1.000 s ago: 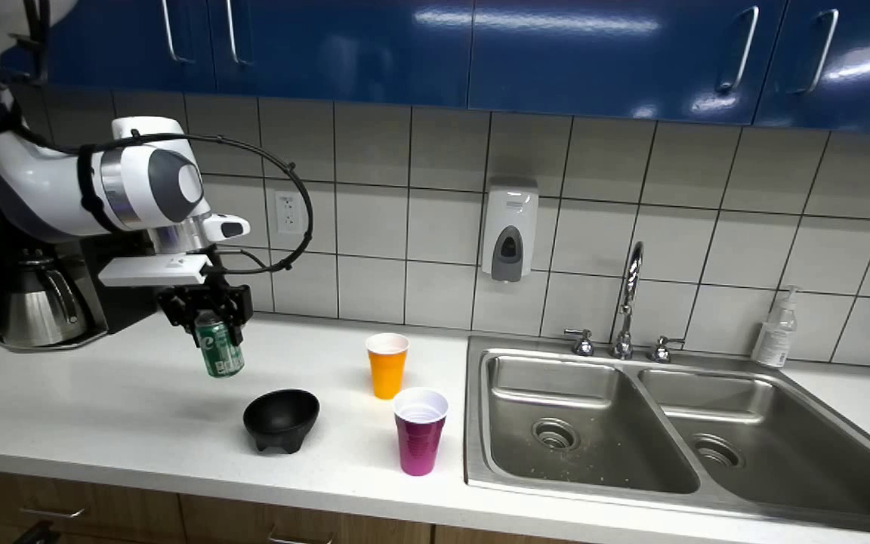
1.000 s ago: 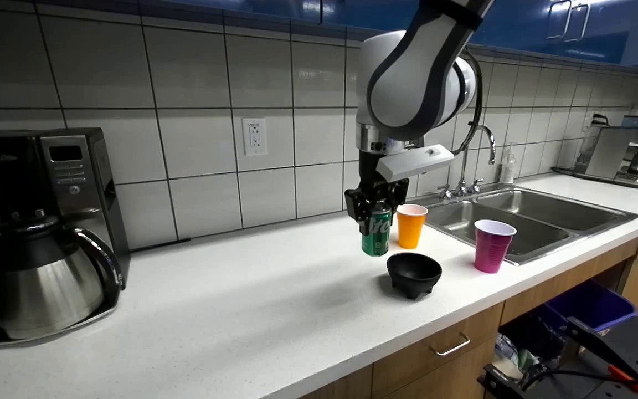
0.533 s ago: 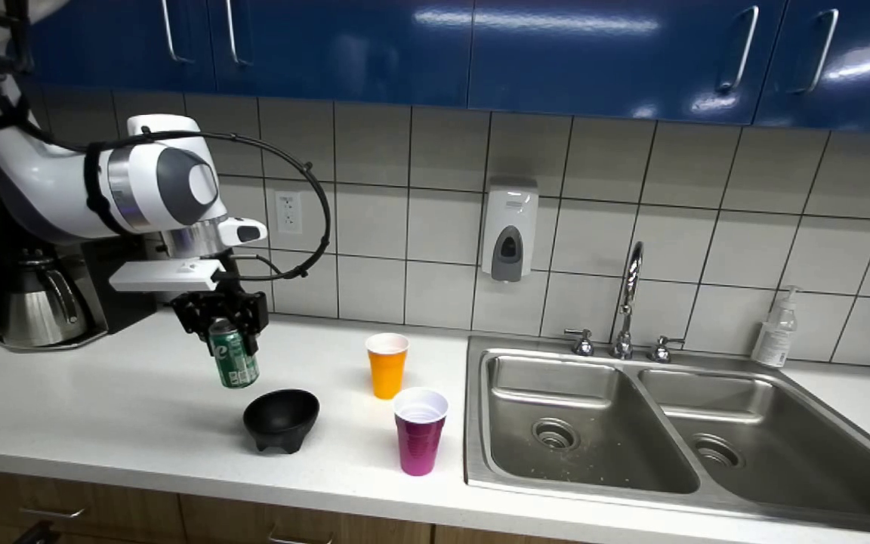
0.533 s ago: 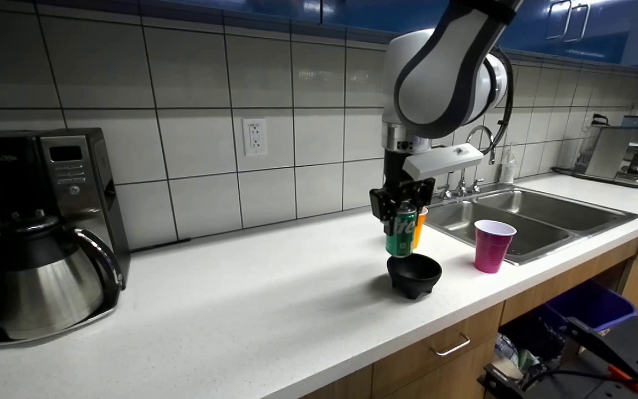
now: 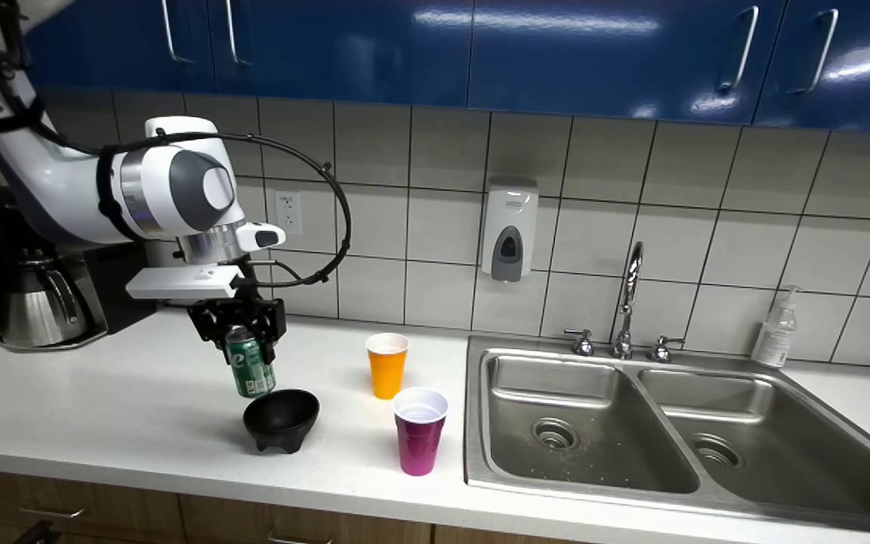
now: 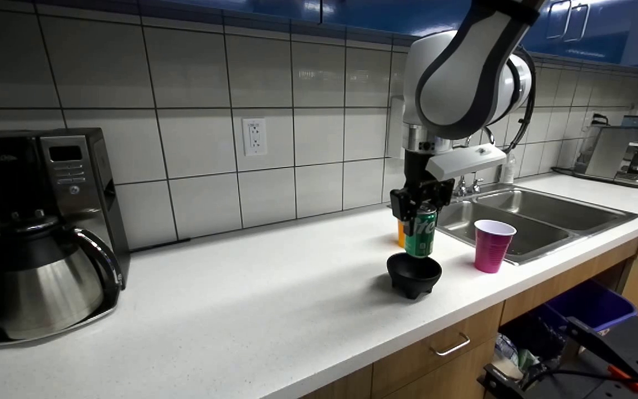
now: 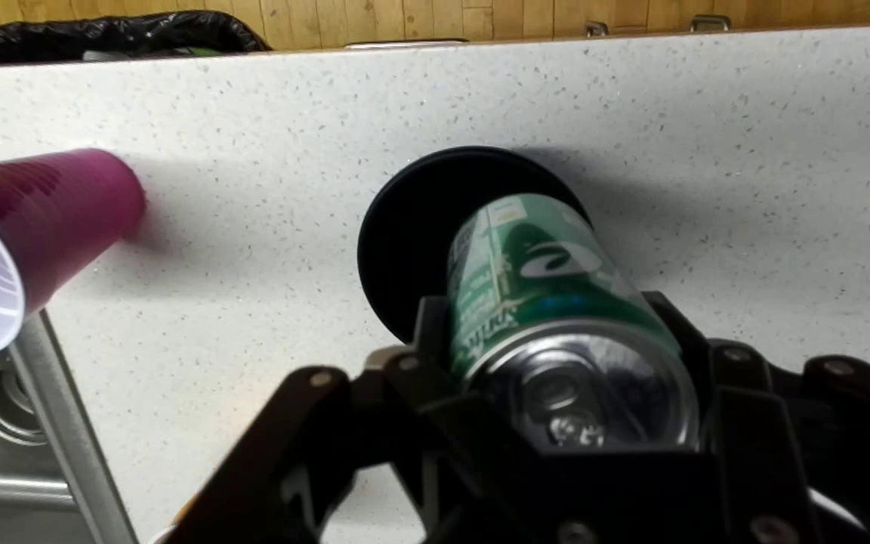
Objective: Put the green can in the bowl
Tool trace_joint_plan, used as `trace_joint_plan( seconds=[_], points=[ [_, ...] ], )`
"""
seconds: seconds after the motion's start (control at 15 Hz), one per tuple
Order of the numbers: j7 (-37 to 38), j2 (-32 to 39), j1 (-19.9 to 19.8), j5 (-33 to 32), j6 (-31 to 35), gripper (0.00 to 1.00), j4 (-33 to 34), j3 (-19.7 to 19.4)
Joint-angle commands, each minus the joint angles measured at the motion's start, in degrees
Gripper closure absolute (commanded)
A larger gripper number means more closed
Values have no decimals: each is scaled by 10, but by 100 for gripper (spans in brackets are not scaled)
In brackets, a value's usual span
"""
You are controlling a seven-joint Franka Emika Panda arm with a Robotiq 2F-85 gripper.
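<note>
Above a speckled white tabletop [image 6: 230,299] (backed by pale wall tiles [image 6: 194,144]), a small, silvery-topped green cylindrical can [image 6: 421,236] is gripped between black fingers [image 7: 430,332], near the rim of a low, round black bowl [image 6: 414,278].

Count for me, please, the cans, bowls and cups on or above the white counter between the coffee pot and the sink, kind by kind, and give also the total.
Cans: 1 (green can, held in the gripper)
Bowls: 1 (black bowl)
Cups: 2 (orange cup, purple cup)
Total: 4
</note>
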Motion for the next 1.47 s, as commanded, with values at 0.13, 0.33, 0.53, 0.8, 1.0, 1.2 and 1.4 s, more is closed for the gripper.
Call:
trace_joint_plan(
  seconds=[0.13, 0.33, 0.53, 0.8, 1.0, 1.2, 1.4],
  points=[
    [-42, -16, -25, -4, 28, 62, -23, -2],
    [-53, -1, -29, -1, 46, 62, -16, -2],
    [-69, 18, -31, 8, 63, 62, -8, -2],
    [-83, 46, -29, 14, 79, 62, 0, -3],
    [-88, 69, -29, 12, 93, 62, 9, -8],
    [-99, 95, -31, 22, 105, 62, 22, -12],
    [-118, 120, -34, 39, 112, 62, 35, -11]
  ],
)
